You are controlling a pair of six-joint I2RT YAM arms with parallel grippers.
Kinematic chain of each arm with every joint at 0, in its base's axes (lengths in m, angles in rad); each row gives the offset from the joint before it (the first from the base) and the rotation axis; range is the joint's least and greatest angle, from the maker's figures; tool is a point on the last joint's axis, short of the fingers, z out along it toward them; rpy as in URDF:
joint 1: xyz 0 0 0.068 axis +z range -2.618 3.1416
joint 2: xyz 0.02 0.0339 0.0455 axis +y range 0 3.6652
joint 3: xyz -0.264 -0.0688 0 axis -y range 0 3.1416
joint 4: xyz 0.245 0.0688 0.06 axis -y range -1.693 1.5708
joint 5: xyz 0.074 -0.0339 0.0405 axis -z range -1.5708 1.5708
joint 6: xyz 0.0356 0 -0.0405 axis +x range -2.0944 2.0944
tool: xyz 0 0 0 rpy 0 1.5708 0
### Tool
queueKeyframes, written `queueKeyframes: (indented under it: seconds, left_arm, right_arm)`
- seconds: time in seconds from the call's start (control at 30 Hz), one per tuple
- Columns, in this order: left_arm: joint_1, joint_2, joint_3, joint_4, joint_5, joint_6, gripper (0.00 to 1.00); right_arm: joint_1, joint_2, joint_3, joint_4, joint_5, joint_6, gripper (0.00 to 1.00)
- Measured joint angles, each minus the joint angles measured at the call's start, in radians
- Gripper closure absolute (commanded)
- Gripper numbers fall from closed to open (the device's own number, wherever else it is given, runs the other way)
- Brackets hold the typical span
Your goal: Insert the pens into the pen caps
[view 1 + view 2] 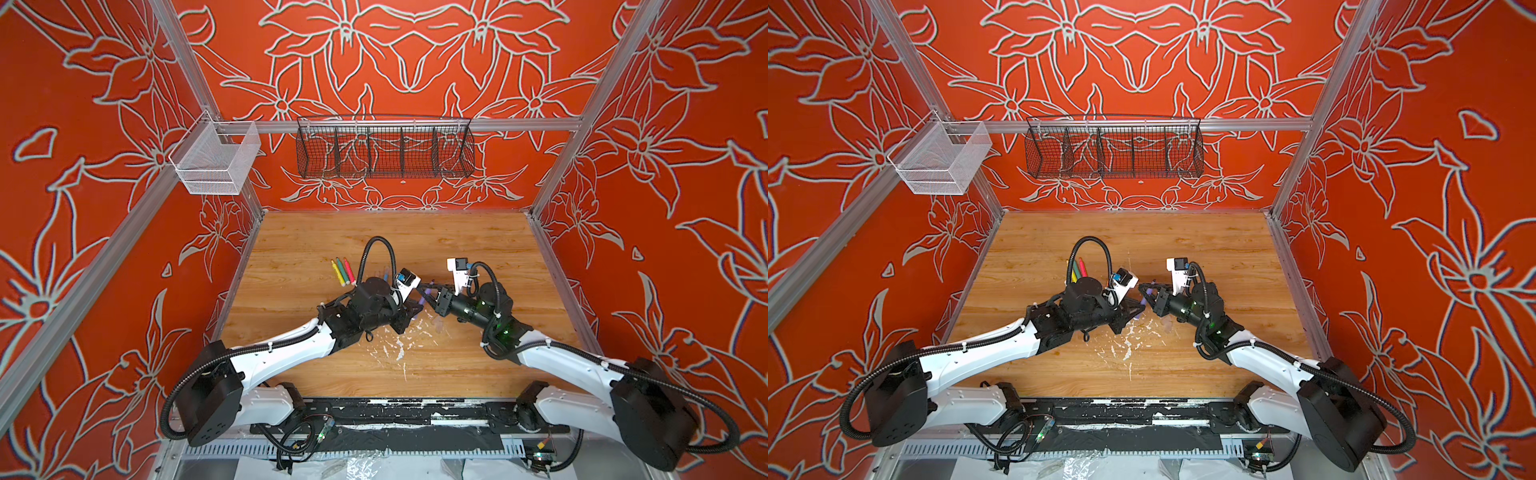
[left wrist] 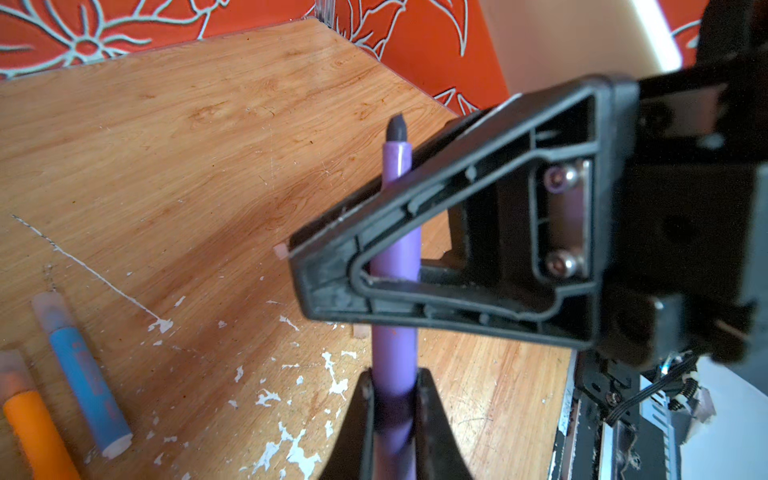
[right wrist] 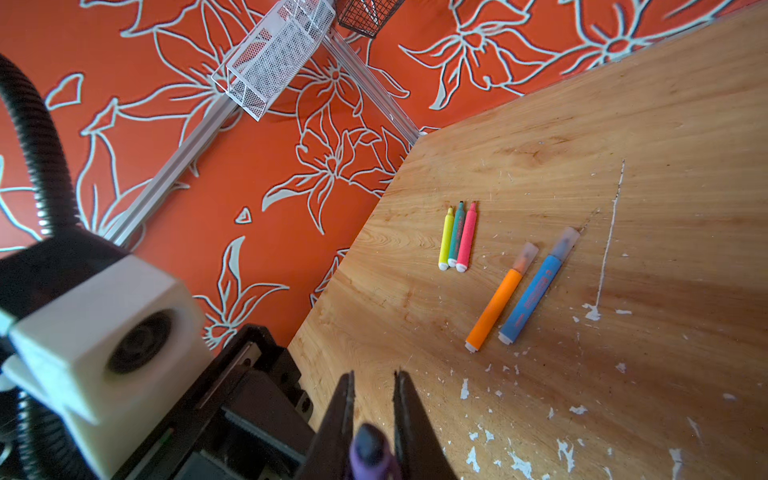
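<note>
Two baskets hang on the frame rails: black compartmented basket (image 1: 384, 149), white mesh basket (image 1: 216, 162). Left tool (image 2: 392, 374) and right tool (image 3: 374, 378) both clamp the purple pen (image 2: 392, 266), dark tip bare, above the surface (image 3: 623, 124). Orange pen (image 3: 494, 307) and blue pen (image 3: 530, 299) lie with clear caps (image 3: 525, 257) fitted. Yellow pen (image 3: 446, 241), green pen (image 3: 457, 237) and pink pen (image 3: 466, 241) lie side by side, uncapped.

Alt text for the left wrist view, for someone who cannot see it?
An uncapped purple pen is held in the left gripper, with the right gripper closed across its barrel. A capped blue pen and a capped orange pen lie on the paint-flecked wooden table.
</note>
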Motion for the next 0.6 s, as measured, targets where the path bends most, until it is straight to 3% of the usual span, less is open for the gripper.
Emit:
queueKeyframes:
  seconds: [0.17, 0.33, 0.37, 0.5, 0.53, 0.6]
  left_arm:
    - [-0.005, 0.013, 0.0, 0.006, 0.02, 0.002, 0.55]
    - [-0.006, 0.034, 0.0, 0.007, 0.029, 0.0, 0.52]
    - [-0.006, 0.037, 0.0, 0.007, 0.03, 0.0, 0.56]
    - [-0.006, 0.046, 0.002, 0.008, 0.029, -0.01, 0.94]
    - [-0.003, 0.048, 0.002, 0.005, 0.021, -0.012, 1.0]
    - [-0.003, 0.053, 0.004, 0.003, 0.016, -0.006, 1.0]
  right_arm:
    - [0.021, 0.011, 0.0, 0.012, 0.001, 0.002, 1.0]
    - [0.056, 0.035, 0.0, 0.051, 0.001, 0.023, 1.0]
    - [0.064, 0.04, 0.0, 0.06, 0.001, 0.027, 1.0]
    - [0.077, 0.05, -0.008, 0.089, 0.012, 0.043, 1.0]
    - [0.078, 0.049, -0.013, 0.096, 0.019, 0.046, 1.0]
    - [0.08, 0.049, -0.021, 0.102, 0.035, 0.049, 1.0]
